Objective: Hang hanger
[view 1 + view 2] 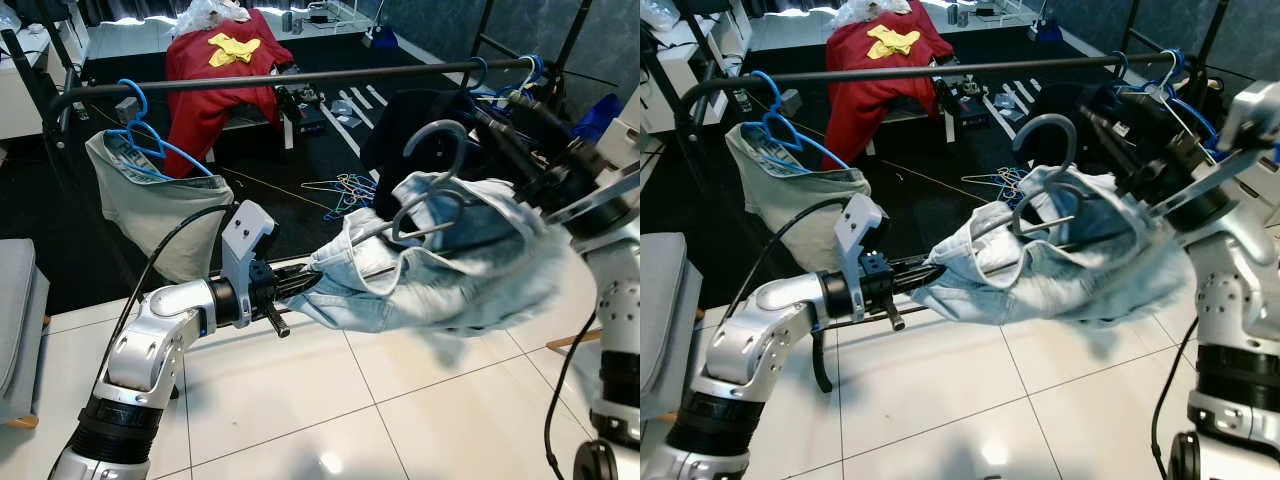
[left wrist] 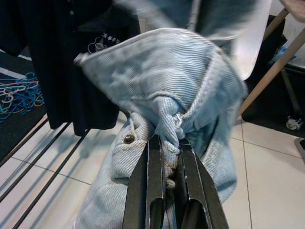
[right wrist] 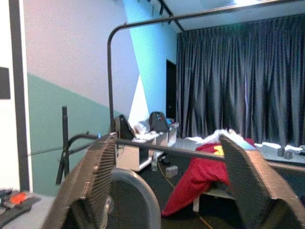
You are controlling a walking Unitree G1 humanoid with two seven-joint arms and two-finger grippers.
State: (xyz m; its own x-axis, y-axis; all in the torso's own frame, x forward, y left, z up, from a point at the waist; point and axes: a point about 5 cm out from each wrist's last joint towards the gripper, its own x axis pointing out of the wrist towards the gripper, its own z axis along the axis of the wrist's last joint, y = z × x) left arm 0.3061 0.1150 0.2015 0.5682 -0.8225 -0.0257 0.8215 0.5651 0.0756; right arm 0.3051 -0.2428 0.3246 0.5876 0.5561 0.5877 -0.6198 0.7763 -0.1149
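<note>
i see my left gripper (image 1: pixel 300 284) at centre frame clenched on a fold of the pale denim garment (image 1: pixel 450 265). its grey hanger (image 1: pixel 432 185) sits mid-right, hook below the black rail (image 1: pixel 270 78). my right gripper (image 3: pixel 167 191) is spread, hook between its fingers.

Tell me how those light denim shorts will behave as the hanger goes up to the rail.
The denim shorts look floppy, sagging between the left gripper and the grey hanger, so they'll likely swing. The right gripper should expect a shifting load.
</note>
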